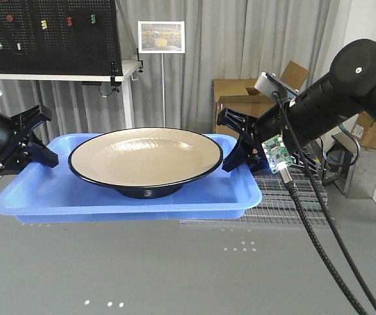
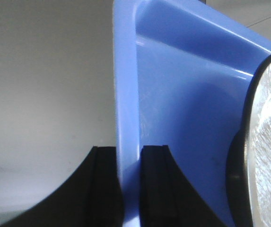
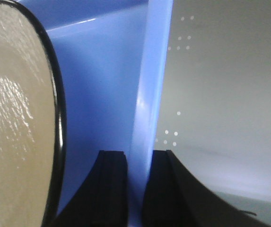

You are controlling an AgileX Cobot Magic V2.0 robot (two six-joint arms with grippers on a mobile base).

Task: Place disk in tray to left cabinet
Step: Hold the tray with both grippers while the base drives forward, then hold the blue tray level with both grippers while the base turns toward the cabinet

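Note:
The tan disk with its thin black rim sits in the middle of the blue tray, which hangs level above the grey floor. My left gripper is shut on the tray's left rim. My right gripper is shut on the right rim. In the left wrist view the fingers of the left gripper pinch the tray rim, with the disk at the right edge. In the right wrist view the right gripper clamps the tray rim, and the disk lies to the left. The left cabinet is out of view.
A black pegboard on a white table stands at the back left. A framed sign on a stand is behind the tray. Cardboard boxes and a metal floor grate are at the right, before a grey curtain.

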